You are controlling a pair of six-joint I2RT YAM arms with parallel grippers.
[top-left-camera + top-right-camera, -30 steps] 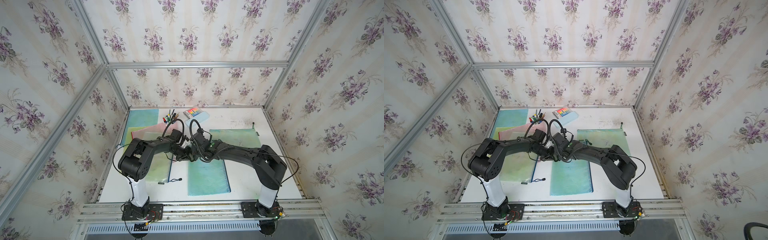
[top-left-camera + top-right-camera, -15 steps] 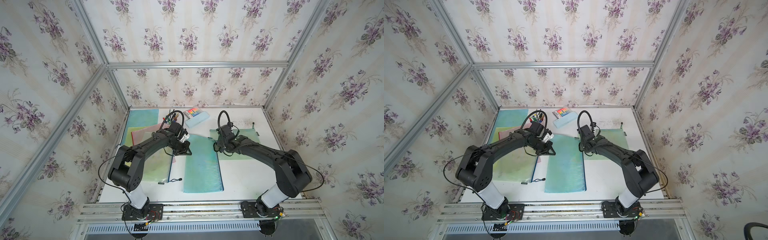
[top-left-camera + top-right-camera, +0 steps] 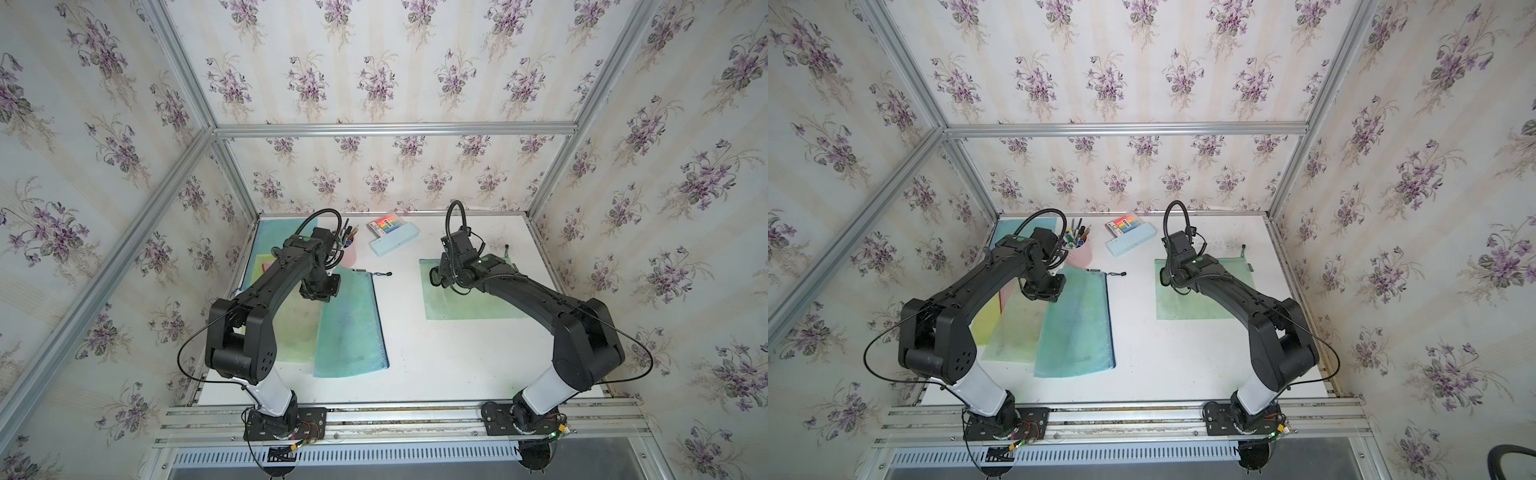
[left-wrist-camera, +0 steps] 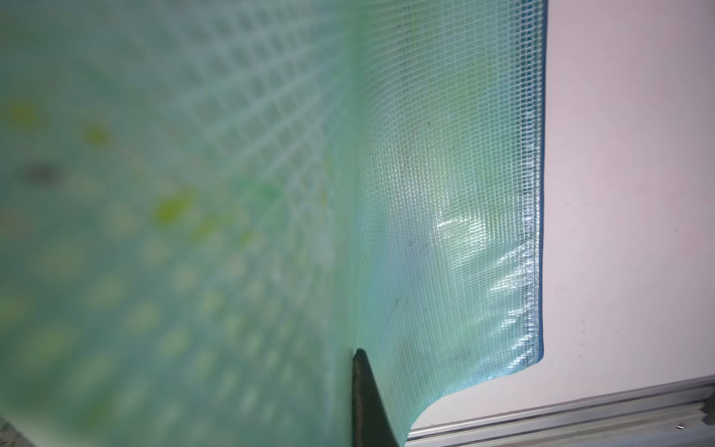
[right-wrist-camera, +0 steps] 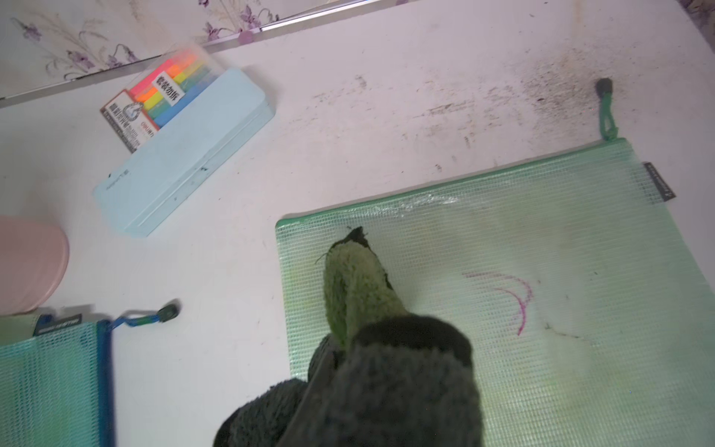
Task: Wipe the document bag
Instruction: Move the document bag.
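A green mesh document bag (image 3: 469,299) (image 3: 1183,303) lies flat on the right half of the table, with purple pen strokes (image 5: 518,298) on it. My right gripper (image 3: 446,276) (image 5: 348,340) is shut on a fluffy green and dark cloth (image 5: 356,286), which rests by the bag's far-left corner. A second, blue-edged mesh document bag (image 3: 353,328) (image 3: 1077,328) lies left of centre. My left gripper (image 3: 318,291) (image 4: 354,387) is shut on its far end. The lifted mesh (image 4: 445,193) fills the left wrist view, hiding all but one dark finger (image 4: 367,402).
A pink pen cup (image 3: 347,253) and a pale blue pencil case (image 3: 395,239) with a highlighter pack (image 5: 166,93) stand at the back. More document bags (image 3: 291,328) are stacked at the left, partly under the blue-edged one. Dark smudges (image 5: 541,89) mark the table's back right.
Both arms have left the middle. The left gripper dragged the blue-edged bag leftward onto the stack. The right gripper carried the cloth right, onto the green bag.
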